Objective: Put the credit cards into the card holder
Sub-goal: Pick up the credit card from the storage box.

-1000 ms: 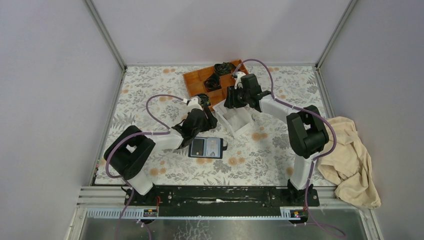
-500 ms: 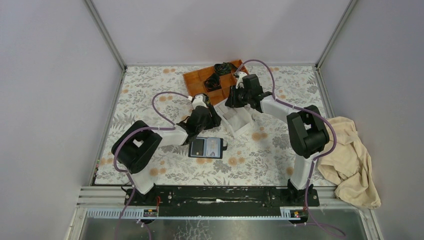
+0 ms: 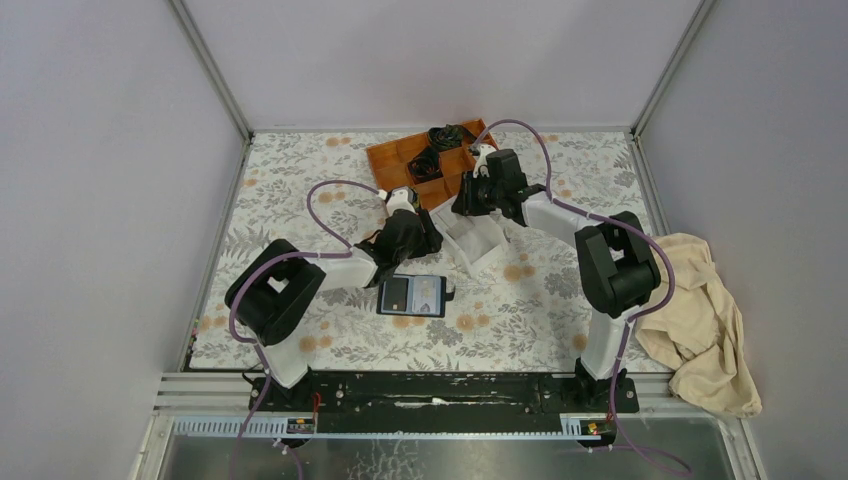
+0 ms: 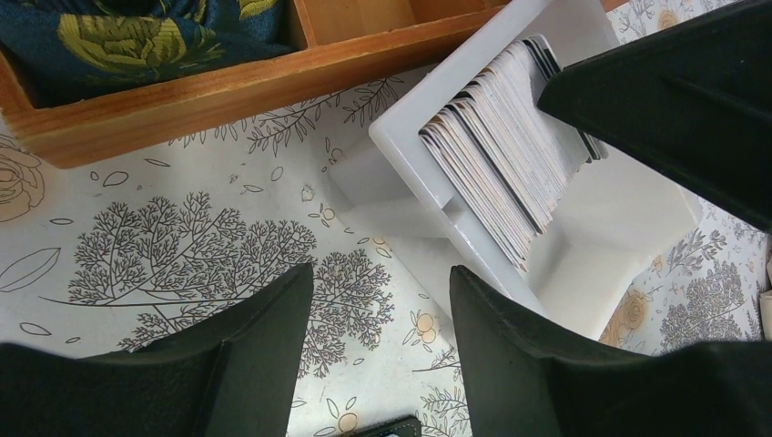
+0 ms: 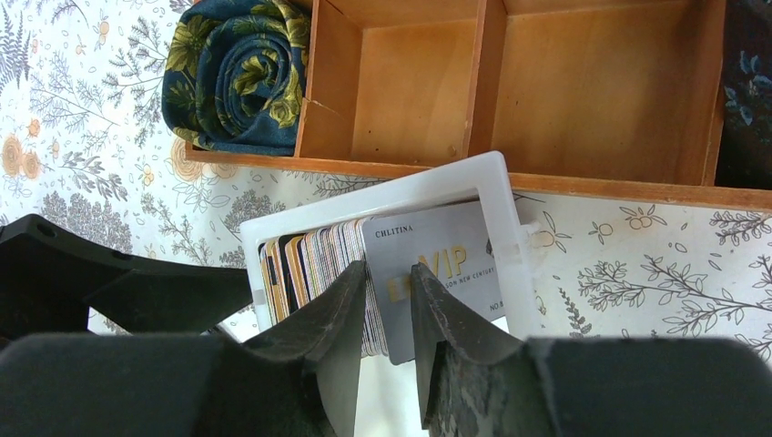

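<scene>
Currently, in the overhead view, the card holder (image 3: 412,296) lies opened flat on the floral table cover (image 3: 300,200), just near of the left gripper (image 3: 408,238) and well apart from the card stack. A pale rectangle shows on its right half, too small to identify. In the left wrist view only a dark corner of it is visible, cut off by the bottom edge.

The credit cards (image 5: 314,259) stand on edge in a row inside the white box (image 5: 382,196), which sits just beside the orange tray (image 5: 510,91). The front card is grey with gold "VIP" lettering, and its lower part is hidden behind the fingers.

Right gripper (image 5: 390,273): the jaws stand a narrow gap apart, astride the near corner of the VIP card and a few card edges. I cannot tell whether the pads press on them, because the contact is hidden. In the overhead view the gripper body covers the far end of the box.

Left gripper (image 4: 380,278): the jaws are spread wide with nothing between them, over bare table cover just beside the box's near corner. The right gripper's black housing blocks the upper right of this view and hides the far end of the card row.

A rolled blue fabric with yellow flowers (image 5: 241,68) fills one tray compartment, and the two compartments beside it show bare wood. A beige cloth (image 3: 700,310) lies off the table cover at the right.
</scene>
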You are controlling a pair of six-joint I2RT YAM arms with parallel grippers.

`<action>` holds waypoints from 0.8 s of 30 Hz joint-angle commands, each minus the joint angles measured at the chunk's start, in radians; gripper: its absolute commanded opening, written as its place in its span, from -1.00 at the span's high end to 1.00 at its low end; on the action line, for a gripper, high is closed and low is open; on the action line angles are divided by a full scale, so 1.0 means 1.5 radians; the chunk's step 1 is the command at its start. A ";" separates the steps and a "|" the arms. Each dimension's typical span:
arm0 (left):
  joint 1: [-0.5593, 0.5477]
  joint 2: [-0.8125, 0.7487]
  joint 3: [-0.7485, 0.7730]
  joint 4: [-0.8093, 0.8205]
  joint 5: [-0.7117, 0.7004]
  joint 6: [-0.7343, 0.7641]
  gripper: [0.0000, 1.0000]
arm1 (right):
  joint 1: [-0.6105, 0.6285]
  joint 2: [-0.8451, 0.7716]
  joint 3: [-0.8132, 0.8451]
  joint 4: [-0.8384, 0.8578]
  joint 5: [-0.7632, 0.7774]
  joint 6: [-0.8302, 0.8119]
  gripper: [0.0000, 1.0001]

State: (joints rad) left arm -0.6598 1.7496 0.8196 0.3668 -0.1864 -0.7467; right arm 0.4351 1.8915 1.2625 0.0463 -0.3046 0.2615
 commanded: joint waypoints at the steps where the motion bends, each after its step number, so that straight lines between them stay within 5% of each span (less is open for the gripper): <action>1: 0.004 -0.002 0.030 0.028 0.004 0.010 -0.29 | 0.005 -0.038 -0.009 -0.017 -0.025 0.015 0.38; 24: 0.004 -0.005 0.035 0.016 0.002 0.014 -0.29 | 0.005 -0.056 -0.011 -0.014 -0.032 0.027 0.40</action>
State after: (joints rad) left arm -0.6598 1.7496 0.8337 0.3389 -0.1860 -0.7399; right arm 0.4347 1.8580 1.2457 0.0338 -0.3061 0.2855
